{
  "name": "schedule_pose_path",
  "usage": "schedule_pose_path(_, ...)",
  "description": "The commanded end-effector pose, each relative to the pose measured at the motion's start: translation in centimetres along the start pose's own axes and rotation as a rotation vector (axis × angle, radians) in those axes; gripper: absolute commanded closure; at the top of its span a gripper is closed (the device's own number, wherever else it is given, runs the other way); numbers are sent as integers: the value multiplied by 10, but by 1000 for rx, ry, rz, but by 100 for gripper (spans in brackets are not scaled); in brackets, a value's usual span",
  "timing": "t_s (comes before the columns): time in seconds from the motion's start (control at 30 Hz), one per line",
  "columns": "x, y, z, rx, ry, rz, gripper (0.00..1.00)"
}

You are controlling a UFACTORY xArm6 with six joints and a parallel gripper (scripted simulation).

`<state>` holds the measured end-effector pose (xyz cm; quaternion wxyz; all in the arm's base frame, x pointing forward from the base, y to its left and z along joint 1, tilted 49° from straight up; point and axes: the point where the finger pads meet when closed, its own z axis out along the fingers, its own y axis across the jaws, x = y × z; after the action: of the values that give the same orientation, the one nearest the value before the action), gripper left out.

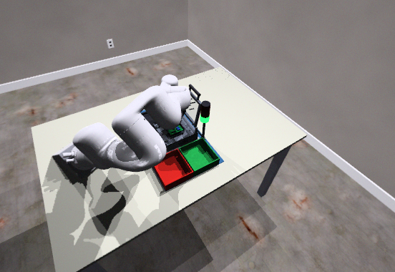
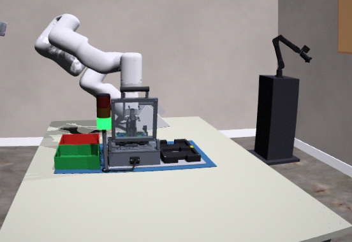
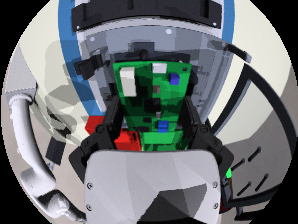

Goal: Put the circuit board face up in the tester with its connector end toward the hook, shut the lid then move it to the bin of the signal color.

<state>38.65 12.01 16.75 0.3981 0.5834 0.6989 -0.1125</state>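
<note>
My gripper is shut on the green circuit board, with one finger at each long side. The board is face up, just above the tester; the exact gap is hard to tell. The lid stands open and upright beside the gripper. The latch hook is at the left in the wrist view. The signal tower shows green. The green bin and red bin stand upright. The pins are hidden.
The black tray lies on the tester's other side from the bins, with no board visible in it. The lid's handle rises beside the wrist. The tower's pole stands between the tester and the green bin in the exterior view.
</note>
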Motion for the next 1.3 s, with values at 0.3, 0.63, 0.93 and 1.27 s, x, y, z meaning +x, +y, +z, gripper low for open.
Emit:
schedule_pose_path(0.3, 0, 1, -4, -2, 2, 1, 21)
schedule_pose_path(0.63, 0, 1, -6, -2, 2, 1, 21)
schedule_pose_path(0.93, 0, 1, -8, -2, 2, 1, 21)
schedule_pose_path(1.27, 0, 1, -22, -2, 2, 1, 21)
